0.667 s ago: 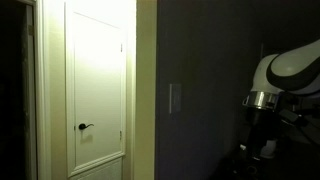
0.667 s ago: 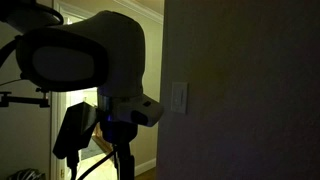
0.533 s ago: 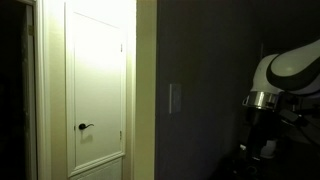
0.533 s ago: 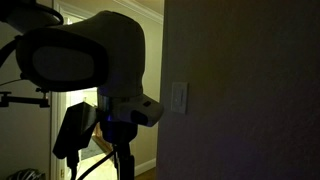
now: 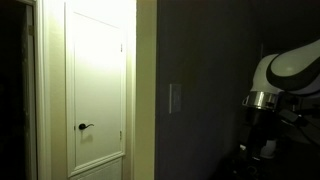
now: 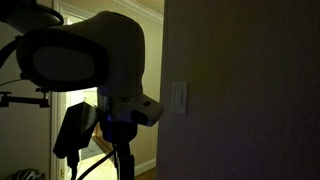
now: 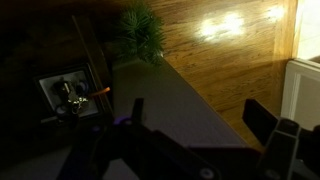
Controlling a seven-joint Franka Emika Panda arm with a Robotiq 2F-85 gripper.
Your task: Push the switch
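Right of the lit door (image 5: 97, 85), the switch (image 5: 175, 98) is set on the dark wall (image 5: 215, 60); the gripper (image 7: 200, 125) is held with fingers apart, not touching it. In this dim light the switch could be missed and the wall bumped. A small, smooth, pale upright plate is to be pushed.

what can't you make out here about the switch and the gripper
1. Which way the switch is set: too small and dim in both exterior views, where only a pale plate shows.
2. The gripper: lost in shadow below the arm in an exterior view. Only the wrist view shows its fingers, which are apart.
3. Gap from gripper to switch: the wrist view does not show the switch, so it cannot be told.
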